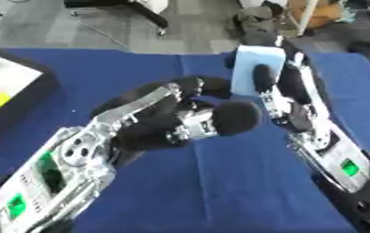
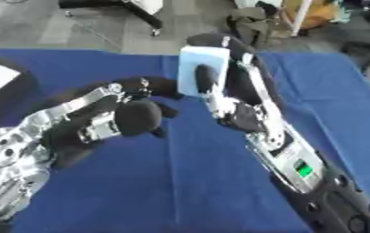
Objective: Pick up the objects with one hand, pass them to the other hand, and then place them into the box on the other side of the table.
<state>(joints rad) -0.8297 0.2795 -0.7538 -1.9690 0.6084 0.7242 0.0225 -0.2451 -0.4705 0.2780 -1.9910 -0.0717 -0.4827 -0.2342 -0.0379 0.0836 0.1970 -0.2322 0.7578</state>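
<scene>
While the broad, dark blue cloth-covered table [image 1: 220, 191] fills most of the frame, a black-walled box [image 1: 28, 98] sits at the left edge. At centre, the right hand [image 2: 236, 91] pinches a pale blue, smooth rectangular block [image 2: 204, 61] upright between thumb and fingers; the left hand [image 1: 184, 118] reaches in just beside it, fingers half spread, holding nothing. Letting go before the left fingers close would probably drop the slick block.

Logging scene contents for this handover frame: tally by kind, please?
Pale blue flat rectangular block, held by the right hand: 1
Black-rimmed box at table's left edge: 1
Robot hands, including the left hand: 2
Blue tablecloth: 1
Total: 5
</scene>
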